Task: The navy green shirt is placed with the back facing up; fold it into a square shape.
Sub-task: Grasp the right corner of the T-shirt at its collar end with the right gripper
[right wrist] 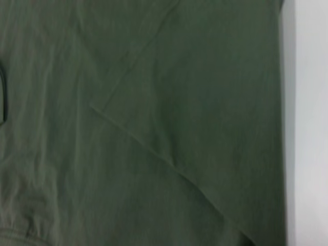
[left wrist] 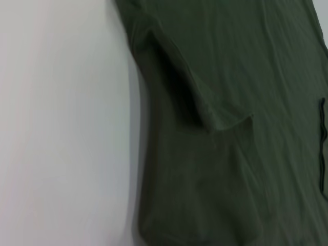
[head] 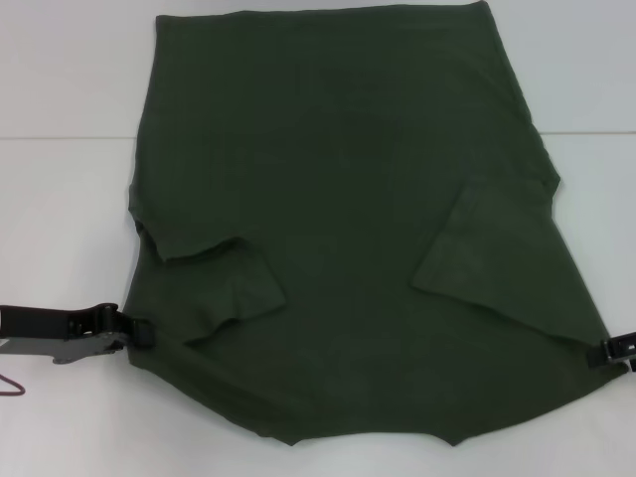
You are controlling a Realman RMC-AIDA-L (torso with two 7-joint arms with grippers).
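1. The shirt (head: 348,248) lay across the middle of the white counter (head: 60,229), dark olive, soft and matte. Both sleeves were already turned inward over the body: the left sleeve (head: 234,288) sat as a flap near the lower left, the right sleeve (head: 487,253) as a larger flap toward the right edge.

2. The far end looked flat and square. The near edge was uneven, drawn into shallow points as though stretched between the two sides.

3. The left hand (head: 139,330) sat at the shirt's left edge near the bottom, and appeared pressed together on the cloth. The right hand (head: 608,350) sat at the right edge at about the same level, only partly in view; I could not tell whether it was pinching the fabric.

4. Risks, as I judged them:
   - If either hand held only a thin bite of the edge, the cloth could slip free during a lift, leaving the fold lopsided.
   - Unequal travel of the two hands would skew the fold line, giving a trapezoid instead of a square.
   - The tucked sleeves lay loose; a quick lift could flip them back out.
   - The wrinkles seen in the wrist views could be trapped under the fold and leave a lumpy result.
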